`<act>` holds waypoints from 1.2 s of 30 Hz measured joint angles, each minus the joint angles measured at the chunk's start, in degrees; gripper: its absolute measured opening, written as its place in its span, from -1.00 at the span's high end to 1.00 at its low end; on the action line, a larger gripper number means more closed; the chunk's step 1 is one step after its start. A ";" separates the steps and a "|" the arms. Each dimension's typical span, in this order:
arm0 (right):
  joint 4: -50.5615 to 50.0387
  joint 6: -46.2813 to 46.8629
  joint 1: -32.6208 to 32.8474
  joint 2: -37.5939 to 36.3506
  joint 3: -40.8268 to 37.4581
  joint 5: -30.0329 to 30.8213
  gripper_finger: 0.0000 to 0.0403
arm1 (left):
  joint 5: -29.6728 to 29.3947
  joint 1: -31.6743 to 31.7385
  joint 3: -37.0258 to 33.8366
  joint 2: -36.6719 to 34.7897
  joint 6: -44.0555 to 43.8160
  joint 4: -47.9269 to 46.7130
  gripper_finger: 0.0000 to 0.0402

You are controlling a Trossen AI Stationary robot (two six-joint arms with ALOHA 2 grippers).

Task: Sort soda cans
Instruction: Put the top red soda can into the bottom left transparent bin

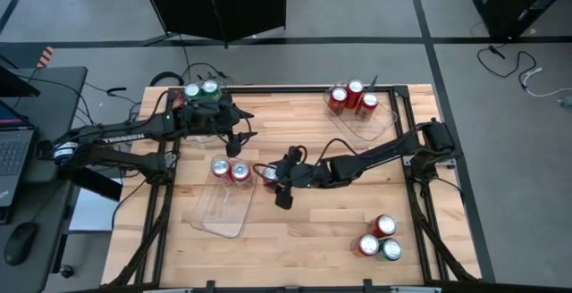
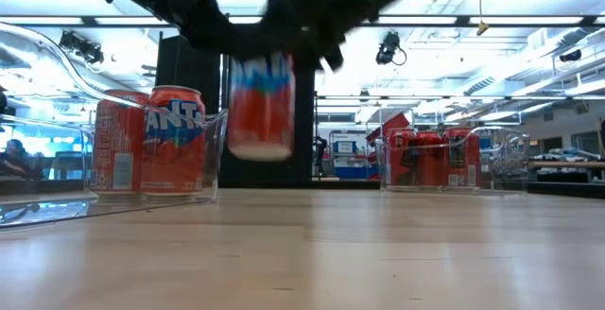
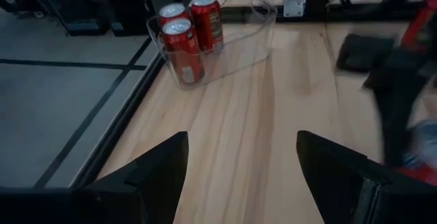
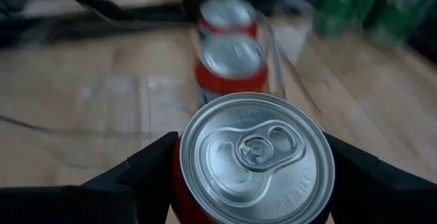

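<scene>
An orange Fanta can [image 4: 256, 159] is held clear of the tabletop [image 1: 313, 230] by the right gripper [image 1: 273, 177], just beside the tray [image 1: 223, 205] where two like cans [image 1: 231, 170] stand, presumably to join them. The left gripper [image 3: 242, 176], spread wide and empty, is moving near the green cans [image 1: 201, 89].

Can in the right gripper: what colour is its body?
Orange-red, with a silver top; the can shows best in the low view.

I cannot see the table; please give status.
Right gripper shut on orange can, lifted near middle tray. Left gripper open, empty. Path clear.
</scene>
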 joint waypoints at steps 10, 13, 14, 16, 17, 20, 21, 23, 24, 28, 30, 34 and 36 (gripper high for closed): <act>1.01 -4.77 1.62 -0.25 8.51 -1.52 -0.43 | -6.18 0.09 -0.04 -7.78 0.81 -1.70 -0.37; 3.00 -6.15 1.67 0.76 10.55 -2.67 -0.43 | -8.70 0.11 -0.04 -10.06 1.37 -1.86 -0.37; 3.18 -6.71 1.67 1.66 11.66 -4.09 -0.43 | -9.53 0.11 -0.04 -10.81 1.85 -2.13 -0.37; 3.17 -8.14 1.58 3.94 14.73 -5.46 -0.43 | -11.30 0.11 -0.04 -12.22 2.05 -2.52 -0.37; 2.77 -9.02 1.51 5.40 16.65 -6.30 -0.43 | -11.89 0.12 -0.04 -12.92 2.03 -3.16 -0.37; 0.37 -11.43 1.11 9.90 23.42 -7.92 -0.43 | -13.43 0.13 -0.04 -14.73 2.02 -4.06 -0.37; -0.62 -11.84 0.86 11.39 25.89 -8.22 -0.43 | -13.93 0.11 -0.04 -15.28 2.04 -4.51 -0.37; -2.64 -12.38 0.32 14.46 30.64 -9.47 -0.43 | -14.39 0.13 -0.04 -16.47 2.06 -4.60 -0.37; -3.43 -12.70 0.00 15.97 32.76 -10.35 -0.43 | -14.55 0.11 -0.04 -17.00 2.06 -4.70 -0.37; -6.18 -13.32 -1.10 21.77 40.51 -12.67 -0.43 | -15.51 0.12 -0.04 -19.10 2.34 -4.76 -0.37; -7.41 -13.39 -1.62 24.56 43.91 -13.38 -0.43 | -15.65 0.12 -0.04 -20.02 2.35 -4.85 -0.37; -9.50 -13.41 -2.61 29.71 49.93 -14.13 -0.43 | -15.67 0.11 -0.04 -21.38 2.38 -5.87 -0.37; -9.78 -13.41 -3.07 31.87 51.68 -14.73 -0.43 | -15.65 0.12 -0.04 -21.75 2.33 -6.56 -0.37</act>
